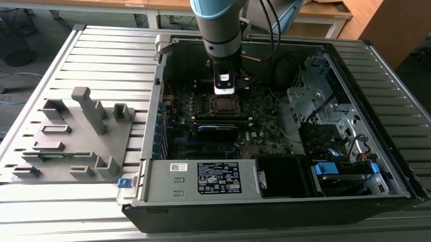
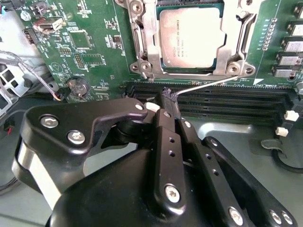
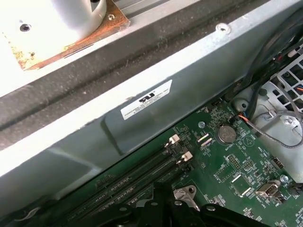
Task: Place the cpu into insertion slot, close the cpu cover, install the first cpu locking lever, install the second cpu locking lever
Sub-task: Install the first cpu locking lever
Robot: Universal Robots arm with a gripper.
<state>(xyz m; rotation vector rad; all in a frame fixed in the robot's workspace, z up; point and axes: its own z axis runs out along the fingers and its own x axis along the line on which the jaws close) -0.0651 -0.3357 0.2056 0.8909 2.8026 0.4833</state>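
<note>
While the cpu [image 2: 189, 40] lies flat inside the insertion slot [image 2: 138, 12], the first step reads as done. Entries below are each placed from the insertion slot.

1. cpu: seated square within the slot, dull metal top upward, no corner visibly raised.

2. cpu cover [image 2: 147, 42]: silvery frame lying down on the slot, around the cpu, with the chip's top showing through its cut-out. Second step judged done.

3. locking lever [image 2: 208, 84]: thin bright wire. It starts at one corner of the slot and slants slightly away from the slot's edge toward the memory slots [image 2: 227, 101]. Its darker free end sits near the fingertips. It is not seen tucked under any catch, so this step is judged under way and unfinished.

4. Other lever: a small hook shows at the slot's next corner along the same edge. Whether a lever is latched there cannot be told, nor which of the two levers is the one near the fingertips. At least one lever step is judged left.

5. gripper [image 2: 169, 100]: just beside the slot, over the memory slots, fingers pressed together near the lever's end, not holding it. In the exterior view the arm stands over the slot's far side.

6. Surroundings: the green motherboard [image 2: 94, 47] carries the slot. A coin battery [image 2: 78, 86] lies near the slot, off the corner opposite the lever's root. The open computer case [image 1: 161, 176] encloses all of it.
</note>
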